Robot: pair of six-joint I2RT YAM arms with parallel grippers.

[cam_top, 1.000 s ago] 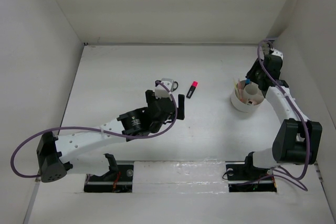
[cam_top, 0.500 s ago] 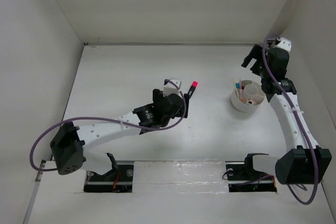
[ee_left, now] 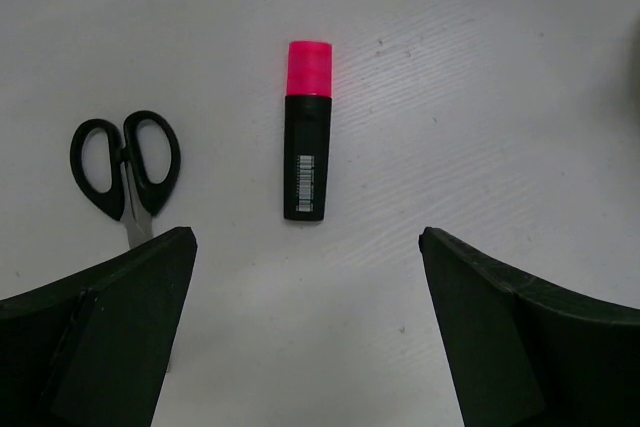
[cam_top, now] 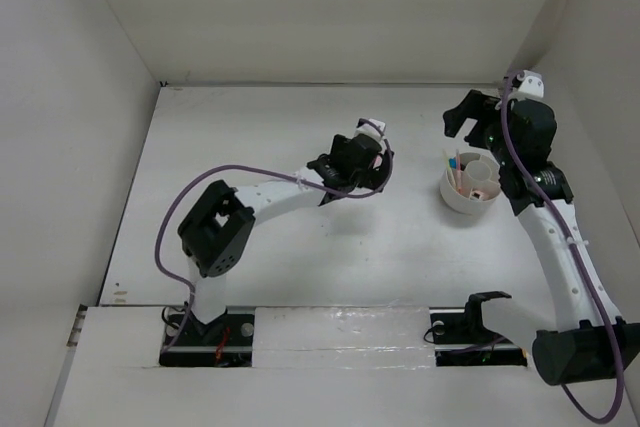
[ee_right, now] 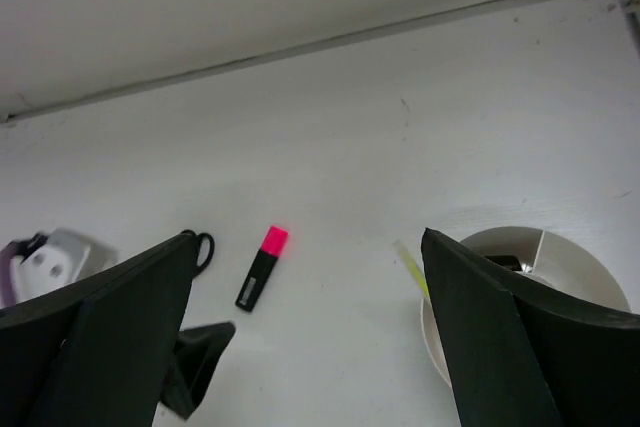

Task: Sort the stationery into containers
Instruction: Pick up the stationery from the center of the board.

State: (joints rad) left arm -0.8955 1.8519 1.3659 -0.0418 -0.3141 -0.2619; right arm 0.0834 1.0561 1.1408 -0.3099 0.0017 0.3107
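Left gripper: your left gripper [ee_left: 305, 262] stands spread wide with nothing between its black fingers [ee_left: 110, 337]. It hangs over the table and points down at it.
Pink-capped marker: the black marker with the pink-red cap [ee_left: 306, 147] lies flat on the white table [ee_left: 480, 67]. In your left wrist view it is centred in the gap, just beyond the fingertips, with its cap pointing away from the camera. Nothing touches it.
Scissors: the black-handled scissors [ee_left: 125, 162] lie flat just beside that marker, on its left in the left wrist view and apart from it. The handle loops point away from the camera and the blades disappear behind the left finger.
Overhead view: your left gripper hides both the marker and the scissors there.
Right gripper: your right gripper [cam_top: 468, 124] is also spread wide and empty, raised above the far side of the tub.
Tub: the round white low tub with inner dividers [cam_top: 470, 202] sits at the right of the table, well apart from the marker and scissors.
In the tub: a blue-capped marker [cam_top: 457, 160] and a pale yellow stick [cam_top: 449, 161] lean up out of its left side. A small pink piece [cam_top: 481, 192] shows nearer the middle. You cannot tell which compartment each is in.
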